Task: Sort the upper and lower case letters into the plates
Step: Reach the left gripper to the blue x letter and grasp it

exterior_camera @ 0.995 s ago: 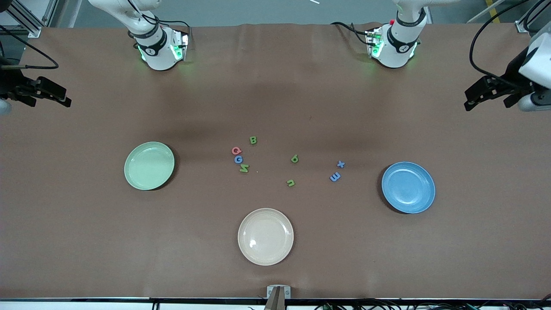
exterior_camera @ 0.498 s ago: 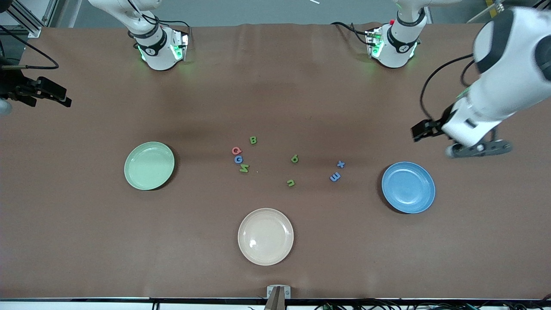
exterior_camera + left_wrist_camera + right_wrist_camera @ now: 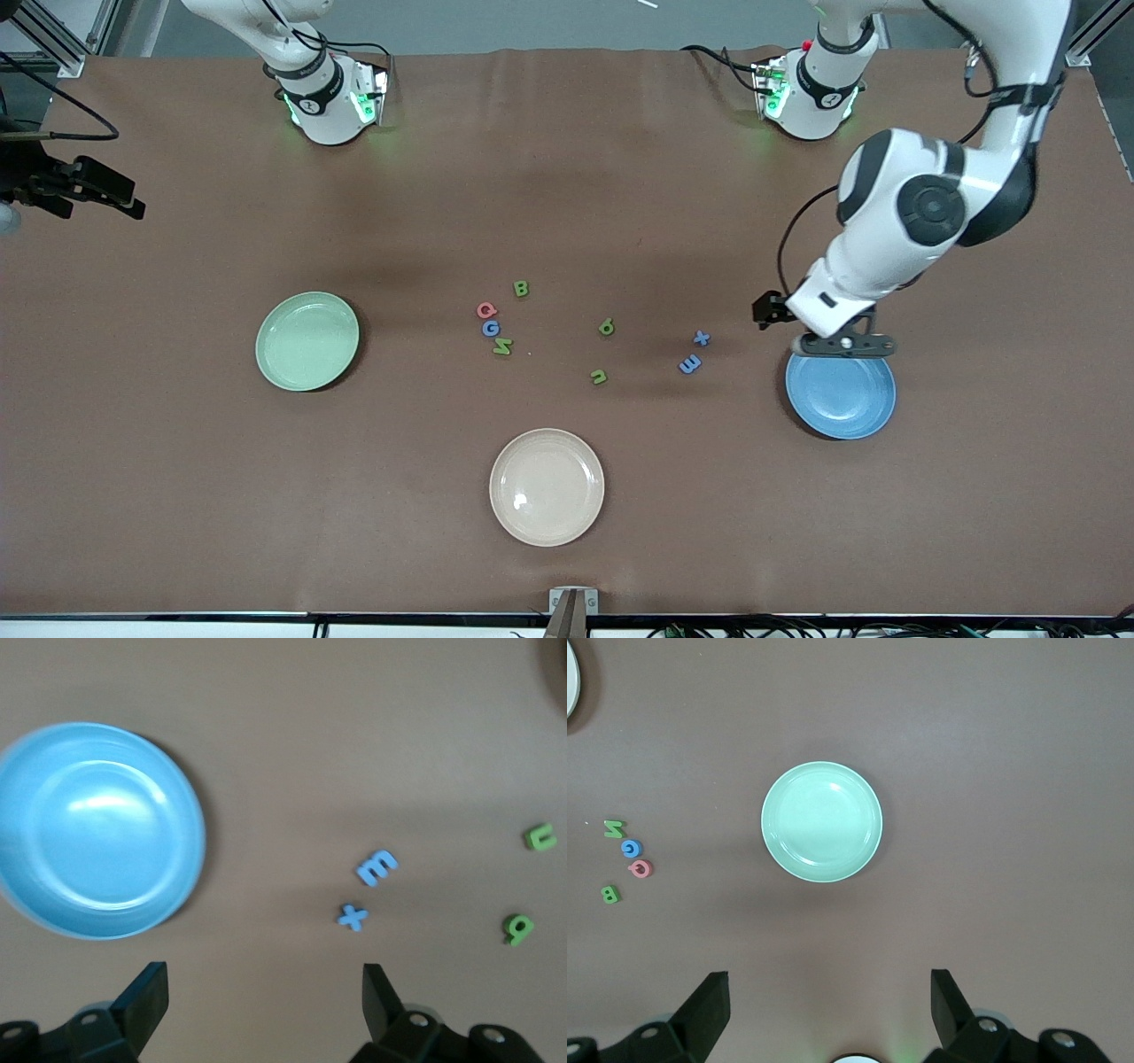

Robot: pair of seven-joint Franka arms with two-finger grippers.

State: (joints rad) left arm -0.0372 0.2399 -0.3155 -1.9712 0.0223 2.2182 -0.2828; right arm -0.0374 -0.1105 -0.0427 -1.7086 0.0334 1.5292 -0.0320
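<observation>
The pale green plate point(image 3: 306, 341) point(image 3: 822, 821) lies toward the right arm's end and the blue plate point(image 3: 840, 394) point(image 3: 102, 828) toward the left arm's end. Between them lie small letters: green B point(image 3: 521, 288), pink Q point(image 3: 486, 310), blue G point(image 3: 491, 329), green N point(image 3: 502, 346), green g point(image 3: 606, 327) point(image 3: 518, 926), green u point(image 3: 599, 377) point(image 3: 539, 836), blue x point(image 3: 701, 338) point(image 3: 353, 918) and blue m point(image 3: 690, 363) point(image 3: 377, 867). My left gripper point(image 3: 842, 346) point(image 3: 263, 992) hangs open and empty over the blue plate's rim. High at the table's end, my right gripper point(image 3: 102, 195) point(image 3: 830, 992) waits open and empty.
A cream-beige plate point(image 3: 547, 486) sits nearest the front camera, midway between the two coloured plates. The arms' bases point(image 3: 330, 102) stand along the table's edge farthest from the camera. Brown cloth covers the whole table.
My left arm has swung in from the table's end and come down over the blue plate's rim. The right arm, letters and plates have not moved.
</observation>
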